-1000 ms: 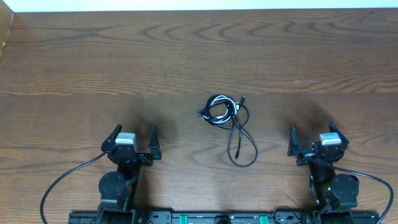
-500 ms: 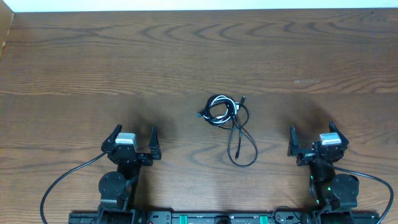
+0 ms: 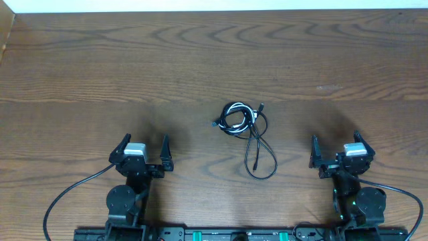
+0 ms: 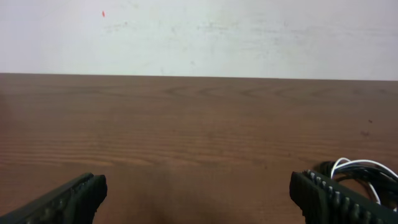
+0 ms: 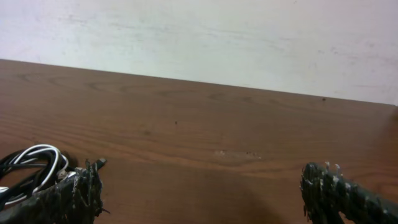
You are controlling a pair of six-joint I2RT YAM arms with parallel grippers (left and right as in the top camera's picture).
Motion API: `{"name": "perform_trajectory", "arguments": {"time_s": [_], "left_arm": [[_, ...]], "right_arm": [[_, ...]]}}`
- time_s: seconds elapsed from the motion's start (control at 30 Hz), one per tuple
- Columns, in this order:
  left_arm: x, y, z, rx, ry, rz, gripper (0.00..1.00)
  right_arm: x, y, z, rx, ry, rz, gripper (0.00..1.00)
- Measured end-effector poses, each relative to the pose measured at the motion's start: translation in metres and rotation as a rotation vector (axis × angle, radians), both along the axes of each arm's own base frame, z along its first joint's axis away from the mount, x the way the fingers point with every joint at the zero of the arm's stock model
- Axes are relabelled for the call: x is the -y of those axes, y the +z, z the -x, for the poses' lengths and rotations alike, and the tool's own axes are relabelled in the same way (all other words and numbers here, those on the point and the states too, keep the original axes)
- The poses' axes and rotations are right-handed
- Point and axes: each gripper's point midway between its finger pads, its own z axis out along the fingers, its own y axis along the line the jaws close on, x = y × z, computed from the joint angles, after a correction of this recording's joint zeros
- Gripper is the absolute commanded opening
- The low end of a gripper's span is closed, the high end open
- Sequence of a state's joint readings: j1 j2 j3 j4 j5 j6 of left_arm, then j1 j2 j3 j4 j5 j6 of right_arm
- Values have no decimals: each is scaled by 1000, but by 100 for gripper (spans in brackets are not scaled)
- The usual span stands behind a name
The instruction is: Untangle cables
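cables – white and black tangle on table | left gripper fingers apart, empty | right gripper – same, well apart from cables

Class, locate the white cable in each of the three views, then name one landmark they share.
Overhead: white cable coiled at centre, tangled with the black cables.
Left wrist: white cable at lower right edge.
Right wrist: white cable at lower left.
Shared landmark: the table edge under the white wall.

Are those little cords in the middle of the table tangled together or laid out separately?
Tangled: the white cable lies coiled among the black cables in one bundle, with a black loop trailing toward the robot.
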State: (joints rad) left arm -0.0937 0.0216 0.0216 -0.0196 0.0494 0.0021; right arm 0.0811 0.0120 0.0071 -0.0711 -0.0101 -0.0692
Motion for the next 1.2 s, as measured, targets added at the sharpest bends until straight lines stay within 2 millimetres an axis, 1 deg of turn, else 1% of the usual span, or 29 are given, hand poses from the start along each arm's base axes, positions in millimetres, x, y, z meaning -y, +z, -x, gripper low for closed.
{"name": "perform_trajectory", "arguments": {"time_s": [0.37, 0.77, 1.2], "left_arm": [[-1, 5, -1, 21, 3, 2, 100], [-1, 6, -1, 25, 3, 2, 100], [-1, 16, -1, 64, 4, 6, 100]], "right_arm": [[0, 0, 0, 0, 0, 0, 99], [0, 0, 0, 1, 0, 0, 99], [0, 0, 0, 1, 0, 0, 99]]}}
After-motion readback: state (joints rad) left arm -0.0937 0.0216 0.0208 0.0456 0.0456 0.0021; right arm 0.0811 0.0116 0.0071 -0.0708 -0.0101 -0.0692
